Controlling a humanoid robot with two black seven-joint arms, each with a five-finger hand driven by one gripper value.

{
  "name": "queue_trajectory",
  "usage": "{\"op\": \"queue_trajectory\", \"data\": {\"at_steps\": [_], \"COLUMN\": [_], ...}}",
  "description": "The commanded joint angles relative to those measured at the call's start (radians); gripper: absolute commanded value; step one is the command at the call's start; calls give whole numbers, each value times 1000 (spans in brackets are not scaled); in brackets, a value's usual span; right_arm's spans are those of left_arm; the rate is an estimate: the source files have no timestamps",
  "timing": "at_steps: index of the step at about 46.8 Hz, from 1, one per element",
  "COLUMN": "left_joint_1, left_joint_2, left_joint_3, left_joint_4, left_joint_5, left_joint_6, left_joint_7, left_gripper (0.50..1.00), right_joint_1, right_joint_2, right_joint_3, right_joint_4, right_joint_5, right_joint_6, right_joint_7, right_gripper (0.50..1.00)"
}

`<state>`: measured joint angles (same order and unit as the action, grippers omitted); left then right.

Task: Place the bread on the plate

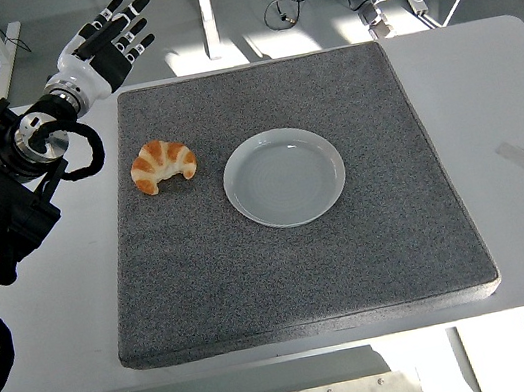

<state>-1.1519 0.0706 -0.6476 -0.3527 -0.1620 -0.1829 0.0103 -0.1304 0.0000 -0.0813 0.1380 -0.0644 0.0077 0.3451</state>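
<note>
Beside the plate (pixel 284 177), croissant (pixel 163 164) unobstructed.

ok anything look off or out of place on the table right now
Nothing stands out. The croissant lies whole on the grey mat, just left of the empty plate and not touching it. The mat sits slightly skewed on the white table. The left hand is raised beyond the mat's far left corner, fingers spread, holding nothing.

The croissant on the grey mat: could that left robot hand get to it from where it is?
Probably yes. The left hand is raised with fingers spread, holding nothing, at the table's far left. The croissant lies on the grey mat, left of the plate, with nothing between hand and bread.
</note>
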Motion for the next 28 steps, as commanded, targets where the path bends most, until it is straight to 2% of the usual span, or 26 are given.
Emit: {"op": "queue_trajectory", "data": {"at_steps": [1, 10, 15, 20, 28], "left_joint_1": [1, 4, 3, 0, -2], "left_joint_2": [3, 3, 0, 1, 26], "left_joint_3": [0, -9, 11, 40, 65], "left_joint_4": [0, 0, 3, 1, 1], "left_joint_5": [-1, -7, 6, 6, 5], "left_joint_6": [0, -4, 31, 37, 29], "left_joint_7": [0, -4, 5, 17, -24], "left_gripper": [984, 986, 986, 986, 986], "right_joint_1": [0, 0, 0, 0, 0], "right_joint_2": [0, 0, 0, 0, 0], "right_joint_3": [0, 0, 0, 0, 0], "right_joint_4": [0, 0, 0, 0, 0], "right_joint_5": [0, 0, 0, 0, 0], "right_joint_6": [0, 0, 0, 0, 0], "right_joint_7": [0, 0, 0, 0, 0], "right_gripper": [1000, 1000, 1000, 1000, 1000]}}
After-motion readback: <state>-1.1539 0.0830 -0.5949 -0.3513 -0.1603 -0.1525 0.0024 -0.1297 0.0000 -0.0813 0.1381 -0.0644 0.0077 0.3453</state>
